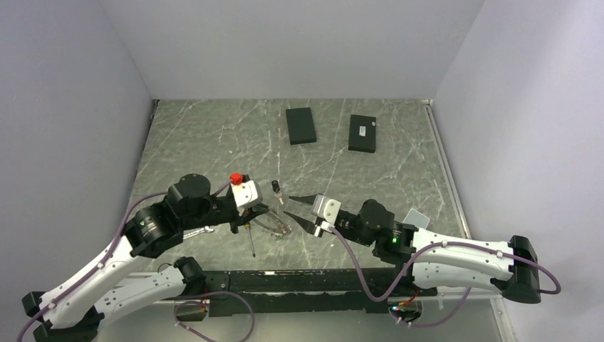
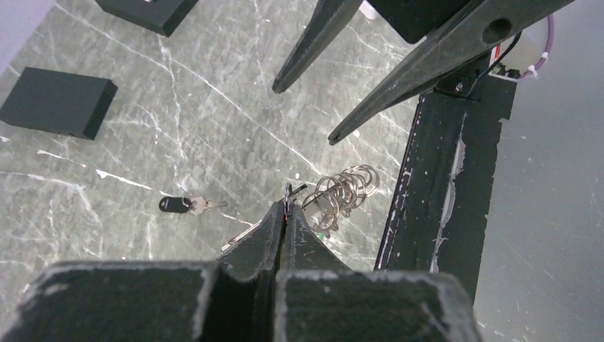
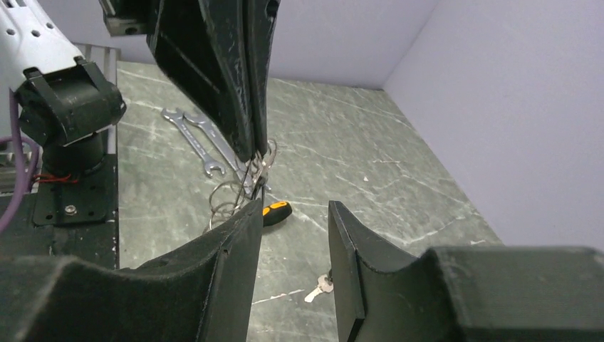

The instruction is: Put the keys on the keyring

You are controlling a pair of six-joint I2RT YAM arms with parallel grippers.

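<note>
looking down on a grey-green marbled tabletop boxed in by pale lilac walls. reaching in from the near left, the left gripper, black fingers pressed tight together and pinching a thin loop of the silver wire keyring, a bunch of linked rings raised at the pinched end and trailing down to the marble by the near edge. facing it from the right, the right gripper, fingers spread with nothing between them, tips just beside the ring bunch. at the far side, two flat black rectangular boxes, well apart from everything else. behind the left gripper, two silver open-ended wrenches lying side by side. just beside the rings, a screwdriver with a yellow-orange and black handle, flat on the tabletop. smallest, a tiny key with a black plastic head and short silver blade, lying loose on the marble, near the keyring but apart from it, just beyond both grippers.
</note>
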